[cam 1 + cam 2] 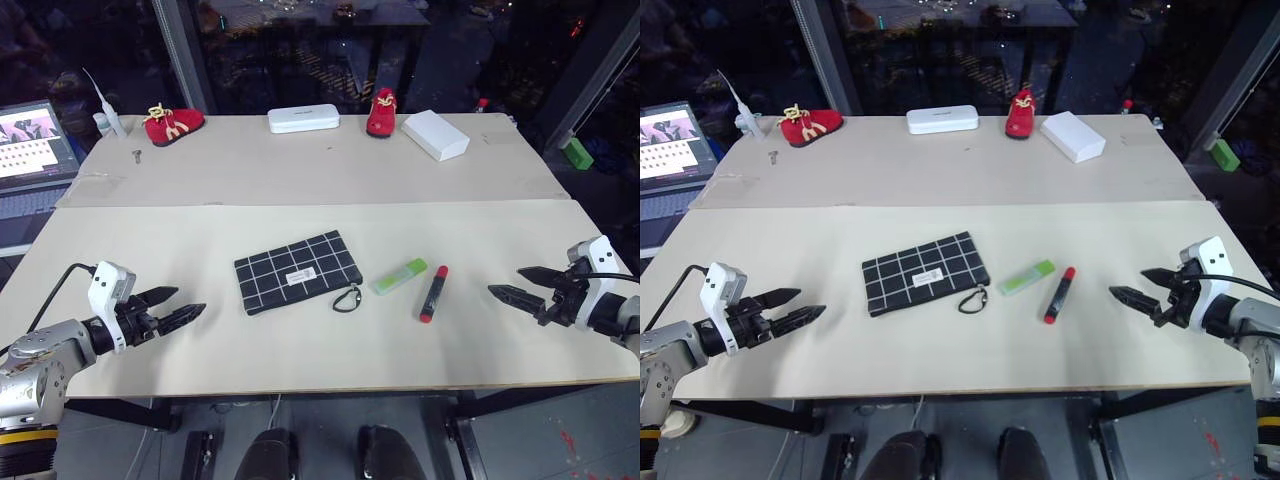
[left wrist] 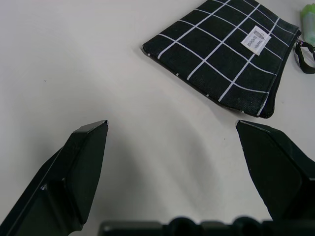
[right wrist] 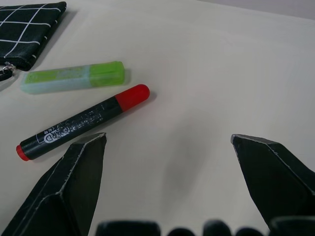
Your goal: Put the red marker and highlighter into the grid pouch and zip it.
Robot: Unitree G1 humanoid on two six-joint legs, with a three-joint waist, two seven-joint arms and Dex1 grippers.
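Red marker [image 1: 434, 292] lies just inboard of the right gripper [image 1: 518, 283] – long axis toward the table's [image 1: 300, 190] near edge – both grippers' fingers spread, empty; left gripper [image 1: 176, 304] sits nearer the grid pouch [image 1: 298, 271]

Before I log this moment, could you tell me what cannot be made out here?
- Grid pouch: whether its zipper is open or shut; too fine in the eye views, its zipper end unclear in the left wrist view.
- Pouch label: text too small.
- Red marker: barrel print illegible.
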